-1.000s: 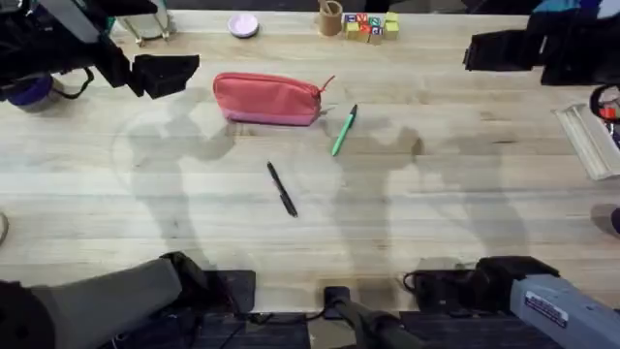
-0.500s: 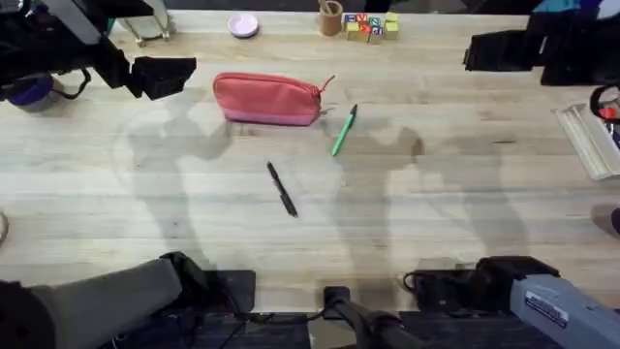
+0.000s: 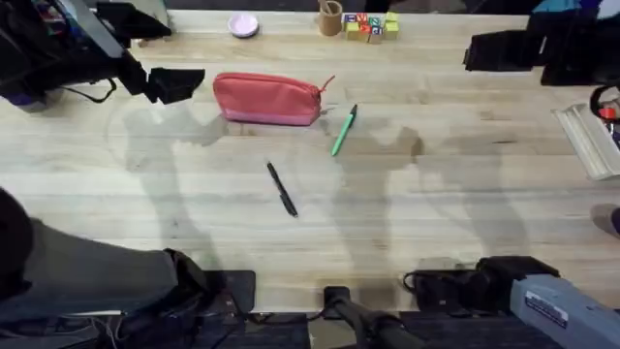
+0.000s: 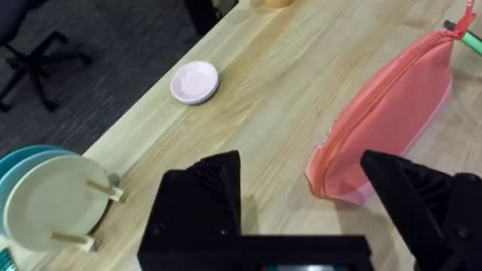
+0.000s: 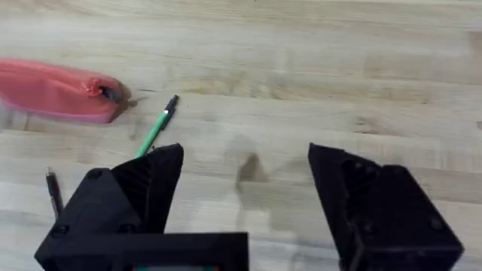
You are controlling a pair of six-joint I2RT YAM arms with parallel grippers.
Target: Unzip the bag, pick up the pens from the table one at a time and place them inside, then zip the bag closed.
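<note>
Left gripper [image 3: 174,84] hovers at 9 o'clock of the pink bag [image 3: 266,99], jaws spread, holding nothing. Bag lies zipped on the wooden surface [image 3: 436,204]. Black pen [image 3: 282,189] lies at 6 o'clock of the bag; green pen [image 3: 343,131] at 4 o'clock. Right gripper [image 5: 245,188] hangs above bare wood, jaws spread, empty.

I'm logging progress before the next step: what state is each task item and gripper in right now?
bag: zipped shut, lying on the table
green pen: on the table, beside the bag
black pen: on the table, apart from the bag
left gripper: jaws open, empty, near the bag's end
right gripper: jaws open, empty
</note>
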